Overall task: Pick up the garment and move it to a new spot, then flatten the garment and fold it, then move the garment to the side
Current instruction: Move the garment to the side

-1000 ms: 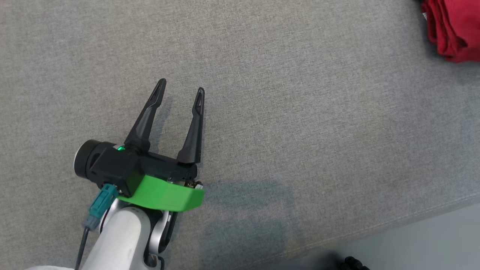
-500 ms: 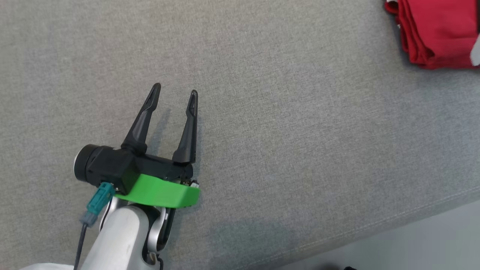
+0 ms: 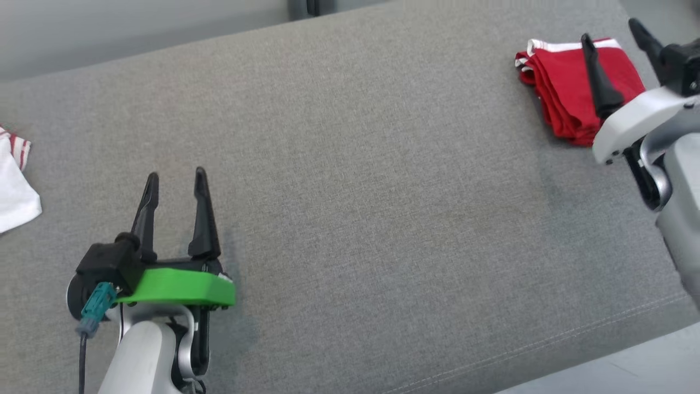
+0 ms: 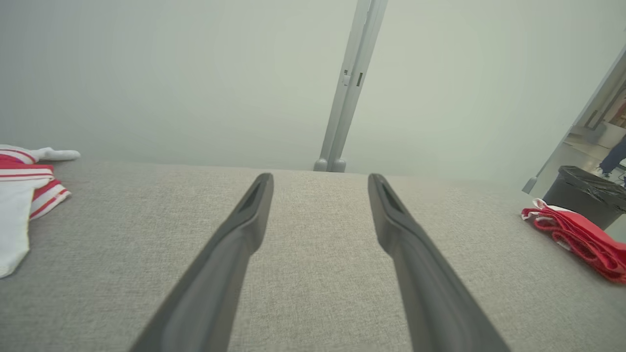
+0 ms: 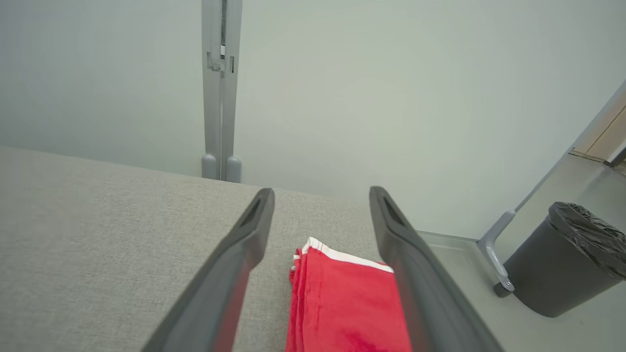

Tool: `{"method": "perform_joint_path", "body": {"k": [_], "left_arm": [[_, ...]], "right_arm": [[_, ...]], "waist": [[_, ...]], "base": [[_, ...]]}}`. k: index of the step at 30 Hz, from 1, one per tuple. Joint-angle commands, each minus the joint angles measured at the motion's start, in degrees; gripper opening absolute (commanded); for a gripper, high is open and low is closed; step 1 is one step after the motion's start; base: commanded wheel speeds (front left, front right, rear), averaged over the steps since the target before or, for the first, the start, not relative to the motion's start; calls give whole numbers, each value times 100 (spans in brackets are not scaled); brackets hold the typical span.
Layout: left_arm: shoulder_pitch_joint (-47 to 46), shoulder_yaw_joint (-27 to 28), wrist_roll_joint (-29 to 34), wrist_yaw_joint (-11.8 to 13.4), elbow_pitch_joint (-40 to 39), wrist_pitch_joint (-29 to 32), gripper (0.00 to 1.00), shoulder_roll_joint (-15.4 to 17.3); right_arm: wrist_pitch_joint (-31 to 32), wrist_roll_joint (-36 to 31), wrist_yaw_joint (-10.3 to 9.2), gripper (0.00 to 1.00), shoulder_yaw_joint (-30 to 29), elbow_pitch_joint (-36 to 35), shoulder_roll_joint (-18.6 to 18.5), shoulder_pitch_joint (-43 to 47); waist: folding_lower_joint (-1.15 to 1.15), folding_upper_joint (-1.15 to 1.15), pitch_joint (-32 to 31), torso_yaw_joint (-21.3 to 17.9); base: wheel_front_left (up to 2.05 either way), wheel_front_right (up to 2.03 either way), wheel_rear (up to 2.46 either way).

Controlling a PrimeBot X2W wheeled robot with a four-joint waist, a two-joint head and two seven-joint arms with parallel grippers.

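A folded red garment [image 3: 563,93] with a white band lies at the far right of the grey cushioned surface [image 3: 355,164]. My right gripper [image 3: 610,30] hangs high above it, open and empty; in the right wrist view the red garment [image 5: 342,308] lies below and between the spread fingers of this gripper [image 5: 320,193]. My left gripper [image 3: 176,175] is well above bare fabric at the near left, open and empty. In the left wrist view this gripper [image 4: 318,178] points across the surface, with the red garment [image 4: 582,237] far to the right.
A white garment with red stripes [image 3: 13,191] lies at the left edge, also in the left wrist view [image 4: 19,195]. A dark bin [image 5: 567,259] stands on the floor beyond the right end. A grey post [image 5: 220,98] rises behind the surface. The front seam [image 3: 547,345] runs at lower right.
The head camera has swung, so the whole picture shifted: the far edge, the white garment and my right gripper have come into view. Both grippers stay open.
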Motion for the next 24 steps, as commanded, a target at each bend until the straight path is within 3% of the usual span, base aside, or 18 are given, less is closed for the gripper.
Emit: {"method": "perform_joint_path", "body": {"k": [1, 10, 19, 24], "left_arm": [[120, 72, -23, 51, 44, -43, 100, 9], [854, 671, 20, 158, 301, -83, 100, -107], [1263, 1041, 237, 26, 249, -85, 100, -338], [1281, 1079, 304, -55, 263, -84, 100, -421]], "right_arm": [[-14, -64, -4, 100, -92, -103, 58, 208], [-14, -790, -3, 100, -1068, -1299, 793, 1820], [-14, -1409, -4, 100, -1852, -2538, 1835, 3371], [-14, -1541, -3, 100, -2024, -2972, 2077, 3845]], "waist": [[0, 0, -546, 86], [0, 0, -1125, 393], [0, 0, -1295, 768], [0, 0, -1304, 870]], "base": [[0, 0, 0], [0, 0, 0], [0, 0, 0], [0, 0, 0]]}}
